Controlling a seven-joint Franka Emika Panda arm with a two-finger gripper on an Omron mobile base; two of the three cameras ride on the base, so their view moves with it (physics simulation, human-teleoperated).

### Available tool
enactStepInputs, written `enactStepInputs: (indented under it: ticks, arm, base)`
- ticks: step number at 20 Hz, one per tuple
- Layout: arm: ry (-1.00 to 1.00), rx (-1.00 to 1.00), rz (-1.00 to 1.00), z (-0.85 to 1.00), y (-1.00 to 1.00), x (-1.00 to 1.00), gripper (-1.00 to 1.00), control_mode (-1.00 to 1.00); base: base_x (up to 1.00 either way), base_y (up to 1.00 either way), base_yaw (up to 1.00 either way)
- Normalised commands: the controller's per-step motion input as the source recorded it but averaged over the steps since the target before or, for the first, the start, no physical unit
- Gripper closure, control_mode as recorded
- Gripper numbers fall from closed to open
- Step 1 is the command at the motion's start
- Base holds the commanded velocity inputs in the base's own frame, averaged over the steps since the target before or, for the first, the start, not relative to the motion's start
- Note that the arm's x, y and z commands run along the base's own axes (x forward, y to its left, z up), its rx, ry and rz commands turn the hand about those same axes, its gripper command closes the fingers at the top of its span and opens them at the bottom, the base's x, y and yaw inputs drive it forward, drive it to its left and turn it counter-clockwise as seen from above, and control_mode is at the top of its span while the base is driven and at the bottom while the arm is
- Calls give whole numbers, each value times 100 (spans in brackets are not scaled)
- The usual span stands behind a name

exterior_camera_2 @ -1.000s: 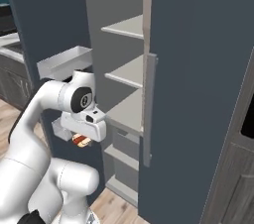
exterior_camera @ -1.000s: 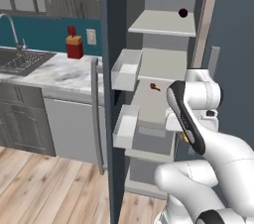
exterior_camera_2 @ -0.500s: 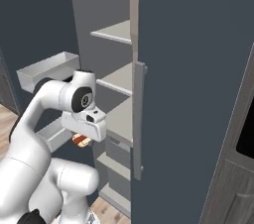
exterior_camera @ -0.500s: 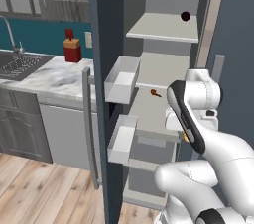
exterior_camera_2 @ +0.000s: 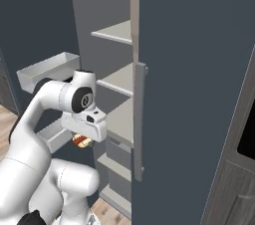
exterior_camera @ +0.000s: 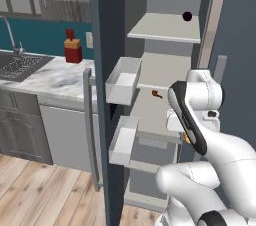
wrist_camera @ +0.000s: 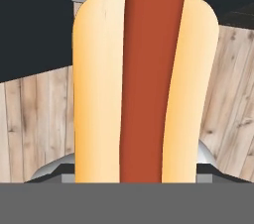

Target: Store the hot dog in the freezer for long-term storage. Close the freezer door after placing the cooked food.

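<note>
In the left base view, the freezer point(exterior_camera: 165, 70) stands open, its pale grey shelves stepping up the narrow compartment. The freezer door point(exterior_camera: 107, 35) is swung out toward the camera, seen almost edge-on, with two white bins point(exterior_camera: 122, 80) on its inner face and the grey bar handle point(exterior_camera: 90, 130) running down its outer side. A small dark round item point(exterior_camera: 187, 16) sits on the upper shelf, and a small brown-orange object point(exterior_camera: 156, 93) lies on the middle shelf. The arm's white elbow and wrist rise in front of the lower shelves; a sliver of orange, the hot dog point(exterior_camera: 186, 139), peeks out beside the wrist. To the left, a marble bench point(exterior_camera: 45, 82) carries a sink point(exterior_camera: 17, 65) and a red knife block point(exterior_camera: 73, 50) against the teal wall.

In the right base view, the gripper point(exterior_camera_2: 83, 140) hangs below the wrist, just outside the freezer's lower shelves, with the hot dog caught beneath it, tan bun and orange sausage showing. The plain slate-blue door point(exterior_camera_2: 194, 94) stands closed to the right, with its own handle point(exterior_camera_2: 139, 119) beside the open compartment.

In the hand view, the hot dog stands lengthwise straight ahead, red sausage between two tan bun halves, the gripper point(wrist_camera: 127, 171) closed on its near end. Wood plank floor point(wrist_camera: 34, 119) lies behind it
</note>
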Motion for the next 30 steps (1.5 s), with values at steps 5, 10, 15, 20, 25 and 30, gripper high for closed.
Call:
enactStepInputs:
  ticks: [5,10,15,20,25,30]
  arm:
    - [0,0,0,0,0,0,100,100]
    - [0,0,0,0,0,0,100,100]
    - [0,0,0,0,0,0,100,100]
    - [0,0,0,0,0,0,100,100]
    - [-15,-2,-1,3,10,0,100,-100]
    - [-32,-10,-2,26,36,9,100,-100]
  base:
    - [18,5,0]
    - [5,1,0]
    - [0,0,0]
    - [0,0,0]
    - [0,3,0]
    - [0,0,0]
